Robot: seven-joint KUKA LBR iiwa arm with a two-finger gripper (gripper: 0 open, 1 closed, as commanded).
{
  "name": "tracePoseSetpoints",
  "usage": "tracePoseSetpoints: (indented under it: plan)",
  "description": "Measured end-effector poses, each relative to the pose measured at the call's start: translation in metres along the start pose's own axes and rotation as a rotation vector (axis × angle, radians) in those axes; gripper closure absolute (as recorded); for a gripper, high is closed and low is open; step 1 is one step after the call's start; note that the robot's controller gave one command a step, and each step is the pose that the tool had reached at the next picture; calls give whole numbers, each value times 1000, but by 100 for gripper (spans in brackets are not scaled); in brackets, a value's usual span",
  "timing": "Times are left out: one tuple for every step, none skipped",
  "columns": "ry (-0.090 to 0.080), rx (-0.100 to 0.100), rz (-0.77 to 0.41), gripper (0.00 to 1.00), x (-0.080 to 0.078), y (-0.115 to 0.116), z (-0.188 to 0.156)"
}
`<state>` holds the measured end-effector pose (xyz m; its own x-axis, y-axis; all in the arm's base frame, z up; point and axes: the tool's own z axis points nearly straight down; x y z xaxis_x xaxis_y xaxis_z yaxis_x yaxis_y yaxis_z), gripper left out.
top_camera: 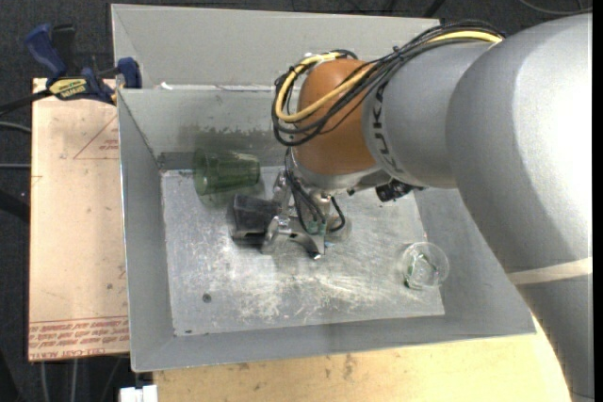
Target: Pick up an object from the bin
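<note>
Hovering gripper (300, 240) just beside black, blocky object (249, 216)

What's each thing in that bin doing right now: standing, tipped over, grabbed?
Gripper: down low over the middle of the bin.
Dark object: on the floor, close beside the gripper.
Green cup: lying on its side, far left.
Clear cup: alone by the near right corner.

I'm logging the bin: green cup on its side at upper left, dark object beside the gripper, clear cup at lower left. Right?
Not quite: the camera view shows the clear cup at the lower right of the bin, not lower left. The green cup does lie on its side at upper left, and the dark object is beside the gripper.
</note>
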<state>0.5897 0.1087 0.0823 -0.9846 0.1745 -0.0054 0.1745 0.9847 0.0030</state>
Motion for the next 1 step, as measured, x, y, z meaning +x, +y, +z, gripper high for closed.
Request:
tracePoseSetpoints:
  plan:
    - [0,0,0,100,0,0,0]
